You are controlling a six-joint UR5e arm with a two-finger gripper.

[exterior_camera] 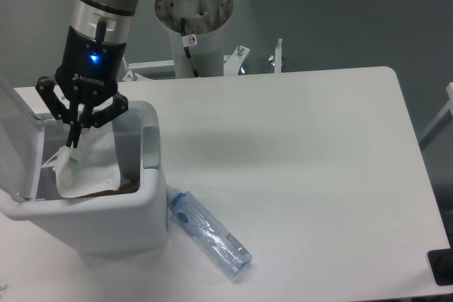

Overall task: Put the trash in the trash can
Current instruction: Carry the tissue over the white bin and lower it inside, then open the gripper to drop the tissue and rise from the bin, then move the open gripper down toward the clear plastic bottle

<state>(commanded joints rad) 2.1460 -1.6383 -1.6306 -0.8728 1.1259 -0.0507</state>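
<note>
My gripper point(73, 139) hangs over the open white trash can point(106, 228) at the left of the table, shut on the top of a crumpled white wrapper point(88, 171). The wrapper droops down inside the can's opening. The other trash, a clear blue-tinted crinkled bottle point(209, 233) with a blue cap, lies on the table just right of the can, pointing down to the right. The can's lid point(15, 139) stands tilted open at its left side.
Something brown and orange shows low inside the can under the wrapper. The arm's round base point(191, 5) and metal brackets point(276, 54) stand behind the table's far edge. A dark object point(442, 266) sits at the table's lower right corner.
</note>
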